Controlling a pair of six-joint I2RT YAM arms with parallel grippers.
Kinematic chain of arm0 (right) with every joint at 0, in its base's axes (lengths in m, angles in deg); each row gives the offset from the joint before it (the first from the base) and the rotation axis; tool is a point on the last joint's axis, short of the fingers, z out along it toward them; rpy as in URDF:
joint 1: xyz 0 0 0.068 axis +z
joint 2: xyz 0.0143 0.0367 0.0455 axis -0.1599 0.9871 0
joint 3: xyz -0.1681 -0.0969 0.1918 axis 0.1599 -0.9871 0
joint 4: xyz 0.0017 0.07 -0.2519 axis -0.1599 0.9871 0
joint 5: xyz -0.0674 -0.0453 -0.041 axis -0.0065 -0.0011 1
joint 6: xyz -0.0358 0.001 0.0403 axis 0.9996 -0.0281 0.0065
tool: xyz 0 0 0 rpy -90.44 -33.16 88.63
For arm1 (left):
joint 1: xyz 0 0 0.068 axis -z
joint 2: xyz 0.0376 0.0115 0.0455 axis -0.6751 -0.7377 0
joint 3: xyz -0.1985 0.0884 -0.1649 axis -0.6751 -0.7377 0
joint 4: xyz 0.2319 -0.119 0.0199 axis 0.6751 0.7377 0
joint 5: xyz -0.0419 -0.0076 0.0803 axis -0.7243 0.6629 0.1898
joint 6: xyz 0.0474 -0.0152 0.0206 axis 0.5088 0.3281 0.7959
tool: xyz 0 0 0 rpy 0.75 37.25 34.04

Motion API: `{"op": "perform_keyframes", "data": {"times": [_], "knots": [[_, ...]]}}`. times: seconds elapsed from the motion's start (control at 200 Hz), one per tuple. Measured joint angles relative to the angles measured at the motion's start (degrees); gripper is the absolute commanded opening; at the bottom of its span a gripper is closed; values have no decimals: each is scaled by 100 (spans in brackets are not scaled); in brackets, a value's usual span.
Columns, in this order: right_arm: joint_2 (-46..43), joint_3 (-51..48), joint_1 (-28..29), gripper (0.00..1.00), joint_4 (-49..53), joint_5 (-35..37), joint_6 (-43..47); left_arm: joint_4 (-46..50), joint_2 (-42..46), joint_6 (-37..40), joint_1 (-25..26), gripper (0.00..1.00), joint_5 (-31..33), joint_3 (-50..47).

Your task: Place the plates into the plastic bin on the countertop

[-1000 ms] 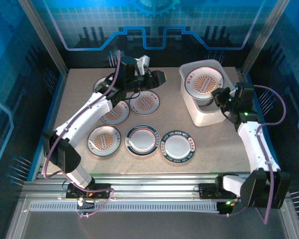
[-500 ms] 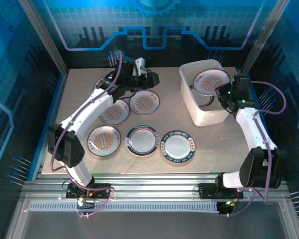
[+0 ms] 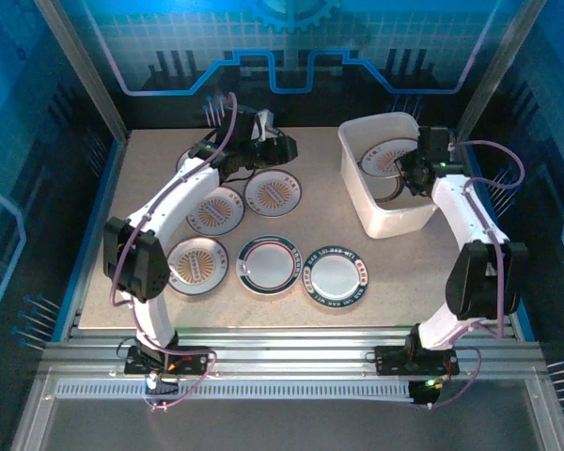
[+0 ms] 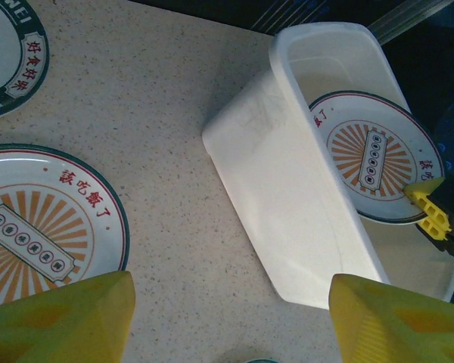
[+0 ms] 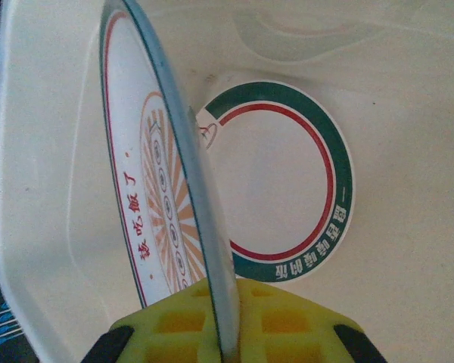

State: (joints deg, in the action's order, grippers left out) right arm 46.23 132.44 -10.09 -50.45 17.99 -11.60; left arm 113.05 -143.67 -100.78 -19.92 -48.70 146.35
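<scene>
Right gripper (image 5: 225,321) pinches a sunburst plate (image 5: 163,197) by its rim, tilted inside the bin (image 3: 387,221) over 1 green-rimmed plate (image 5: 329,151). Left gripper (image 3: 285,149) hangs open over the countertop (image 3: 404,277), holding nothing.

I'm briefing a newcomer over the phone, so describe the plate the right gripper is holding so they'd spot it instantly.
Find the white plastic bin at the far right of the countertop. Inside it, the right gripper pinches the rim of a sunburst plate, held tilted up. Its orange rays and its tilt set it apart from the green-banded plate lying flat beneath it.
</scene>
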Motion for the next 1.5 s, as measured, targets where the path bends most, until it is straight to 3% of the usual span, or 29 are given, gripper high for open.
{"op": "perform_keyframes", "data": {"times": [0.495,0.89,1.136,1.366,1.496], "knots": [[1036,901,297,0,981,433,-885,72,-114,17,-205,70,-79,50],[1449,990,474,2,1069,745,-1611,70,-114,15,-321,71,-111,35],[1547,748,474,16,780,787,-1862,66,-114,-28,-321,70,-111,-35],[1670,686,476,41,601,855,-1926,70,-114,-46,-321,70,-114,-39],[1690,662,476,46,584,887,-1906,68,-111,-48,-321,70,-111,-114]]}}
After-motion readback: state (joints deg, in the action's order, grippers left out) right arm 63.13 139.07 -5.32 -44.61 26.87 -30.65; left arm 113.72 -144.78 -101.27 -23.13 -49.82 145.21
